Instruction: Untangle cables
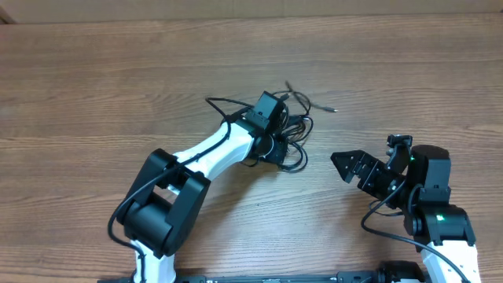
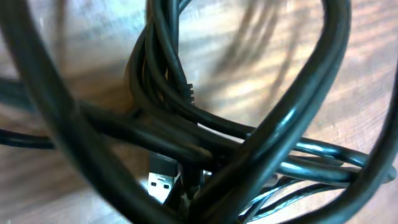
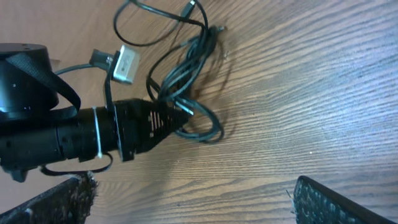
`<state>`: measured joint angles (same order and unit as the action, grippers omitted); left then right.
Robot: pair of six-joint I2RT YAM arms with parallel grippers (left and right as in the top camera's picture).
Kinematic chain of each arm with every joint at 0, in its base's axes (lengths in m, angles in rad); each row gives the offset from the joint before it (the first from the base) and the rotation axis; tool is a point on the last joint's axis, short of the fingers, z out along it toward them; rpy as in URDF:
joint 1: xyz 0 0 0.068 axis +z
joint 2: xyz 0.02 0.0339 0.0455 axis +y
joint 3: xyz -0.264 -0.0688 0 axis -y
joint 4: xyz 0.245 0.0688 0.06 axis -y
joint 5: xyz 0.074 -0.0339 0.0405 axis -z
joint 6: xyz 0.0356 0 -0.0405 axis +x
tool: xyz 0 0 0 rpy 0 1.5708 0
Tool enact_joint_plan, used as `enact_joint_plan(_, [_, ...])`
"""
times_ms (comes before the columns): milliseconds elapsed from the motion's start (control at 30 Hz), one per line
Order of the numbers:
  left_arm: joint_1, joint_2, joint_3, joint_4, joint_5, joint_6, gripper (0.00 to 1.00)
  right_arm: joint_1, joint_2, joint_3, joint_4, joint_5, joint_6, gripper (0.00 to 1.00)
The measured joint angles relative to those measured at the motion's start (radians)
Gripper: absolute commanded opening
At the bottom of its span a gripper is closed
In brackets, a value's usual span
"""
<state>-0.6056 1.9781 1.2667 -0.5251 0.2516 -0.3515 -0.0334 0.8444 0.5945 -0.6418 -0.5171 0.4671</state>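
The right gripper [image 3: 193, 186] has its fingers spread wide with nothing between them, well apart from the cables [image 3: 186, 59]. The left gripper [image 3: 178, 119] has its tip in the bundle. It is seen from the side, so I cannot tell if it pinches a strand. The cables lie knotted near the middle of the table [image 1: 94, 71]. I think the left should pin one strand, while the right takes an outer loop and pulls slowly away.

Thin black cables [image 1: 296, 140], tangled bundle
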Motion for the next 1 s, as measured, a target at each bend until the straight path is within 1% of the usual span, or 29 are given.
enact_joint_plan(67, [0.0,-0.059,0.0,-0.036,0.023,0.095,0.04,-0.001,-0.016,0.0,0.0,-0.011,-0.02,1.0])
enact_joint_plan(133, [0.0,-0.146,0.0,-0.074,0.057,0.243,0.04,-0.002,-0.048,0.013,-0.004,-0.074,-0.071,1.0])
enact_joint_plan(167, [0.0,-0.234,0.0,-0.099,0.079,0.36,0.04,-0.002,-0.063,0.031,-0.01,-0.109,-0.097,1.0])
enact_joint_plan(233, [0.0,-0.354,0.0,-0.131,0.093,0.523,0.04,-0.002,-0.081,0.064,-0.035,-0.138,-0.116,1.0])
enact_joint_plan(267, [0.0,-0.484,0.0,-0.154,0.105,0.694,0.04,-0.002,-0.101,0.098,-0.053,-0.164,-0.131,1.0])
enact_joint_plan(333, [-0.002,-0.557,0.004,-0.16,0.113,0.827,0.04,-0.002,-0.105,0.111,-0.067,-0.202,-0.132,1.0])
enact_joint_plan(500, [-0.002,-0.667,0.003,-0.216,0.116,1.173,0.04,-0.004,-0.105,0.113,-0.069,-0.284,-0.111,1.0])
enact_joint_plan(600, [-0.005,-0.674,0.002,-0.192,0.132,1.251,0.04,-0.004,-0.105,0.113,-0.075,-0.302,-0.104,1.0])
enact_joint_plan(633, [-0.012,-0.674,0.001,-0.173,0.138,1.26,0.04,-0.004,-0.105,0.113,-0.076,-0.314,-0.108,1.0])
enact_joint_plan(767, [-0.068,-0.674,-0.003,0.013,0.183,1.292,0.04,-0.005,-0.104,0.114,-0.111,-0.324,-0.147,1.0])
enact_joint_plan(867, [-0.089,-0.674,-0.004,0.101,0.243,1.3,0.04,-0.005,-0.105,0.122,-0.166,-0.25,-0.161,1.0])
enact_joint_plan(1000, [-0.115,-0.676,-0.004,0.167,0.35,1.302,0.04,-0.005,-0.105,0.126,-0.242,-0.055,-0.172,1.0])
